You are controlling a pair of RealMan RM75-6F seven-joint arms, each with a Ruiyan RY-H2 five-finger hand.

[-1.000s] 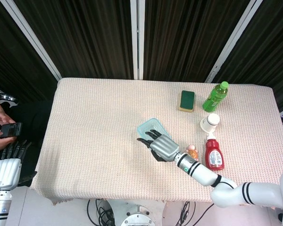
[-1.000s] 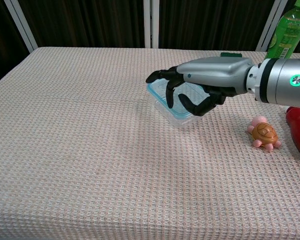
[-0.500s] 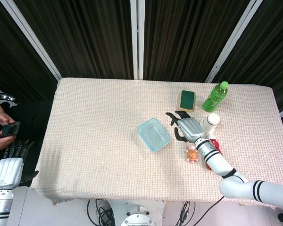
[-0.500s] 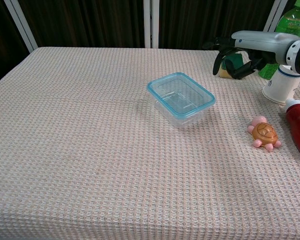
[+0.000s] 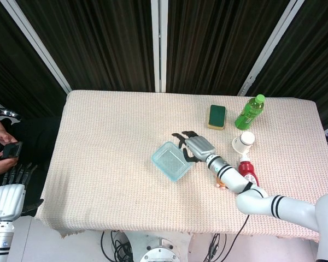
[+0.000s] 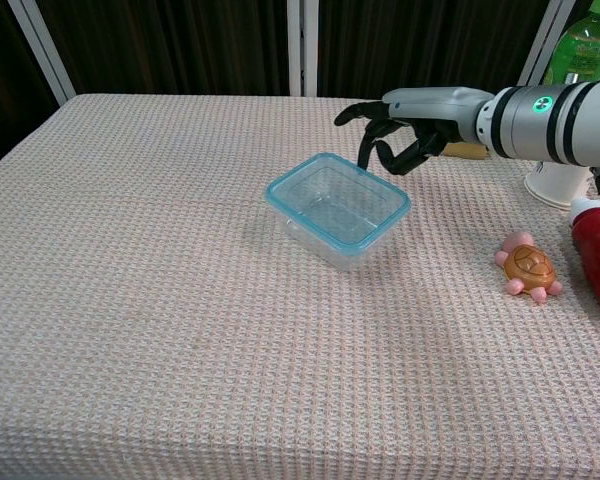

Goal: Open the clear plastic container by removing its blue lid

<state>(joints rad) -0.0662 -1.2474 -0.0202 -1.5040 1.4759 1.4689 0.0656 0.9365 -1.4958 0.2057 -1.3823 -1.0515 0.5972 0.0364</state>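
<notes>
The clear plastic container with its blue-rimmed lid (image 5: 170,161) (image 6: 337,208) sits near the table's middle, turned at an angle. My right hand (image 5: 197,147) (image 6: 408,122) hovers at its far right corner, with the fingers curled downward just over the rim and the thumb bent below them. Nothing shows in its grasp, and I cannot tell whether the fingertips touch the lid. My left hand (image 5: 8,192) hangs off the table's front left corner with straight fingers and holds nothing; the chest view does not show it.
To the right stand a green bottle (image 5: 250,112) (image 6: 580,50), a green sponge (image 5: 217,116), a white cup (image 5: 244,142) (image 6: 557,180), a red ketchup bottle (image 5: 247,172) (image 6: 598,255) and a turtle toy (image 6: 528,266). A person holding a phone (image 5: 5,150) is at the left.
My right hand left the container, swung to the right by the cup, then returned to the container's far right corner. The container now lies further left and nearer the front, turned.
</notes>
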